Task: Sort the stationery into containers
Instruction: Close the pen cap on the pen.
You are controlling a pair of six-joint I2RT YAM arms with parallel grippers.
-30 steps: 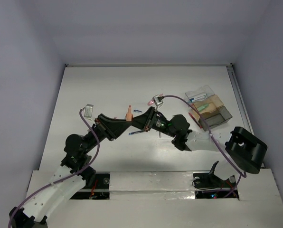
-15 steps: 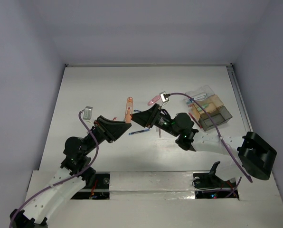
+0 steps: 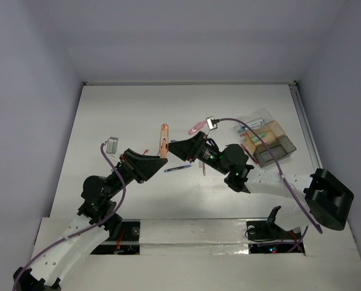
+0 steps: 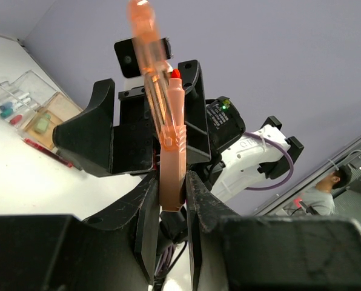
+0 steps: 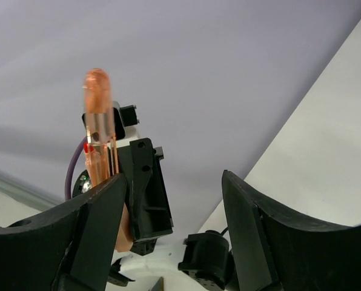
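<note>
A white table [image 3: 108,109] fills the floor of a bay closed in by plain pale lavender walls, and both arms reach over its middle. The left gripper [image 4: 171,185] is clenched on the lower end of an orange translucent pen [image 4: 166,124], which it holds upright and clear of the surface, its rounded tip pointing up; from above the same pen [image 3: 163,138] stands just beyond the left gripper [image 3: 158,159]. The right gripper [image 5: 175,221] faces it from the other side with its jaws spread wide and nothing between them; in the right wrist view the pen [image 5: 100,130] rises just past the left-hand finger. In the top view the right gripper [image 3: 174,148] sits very near the pen without holding it. A blue pen [image 3: 177,168] lies flat on the table below the two grippers. The containers [image 3: 268,140] stand side by side at the far right of the table, some small items already inside, and a red pen [image 4: 47,153] lies on the table just beside them.
</note>
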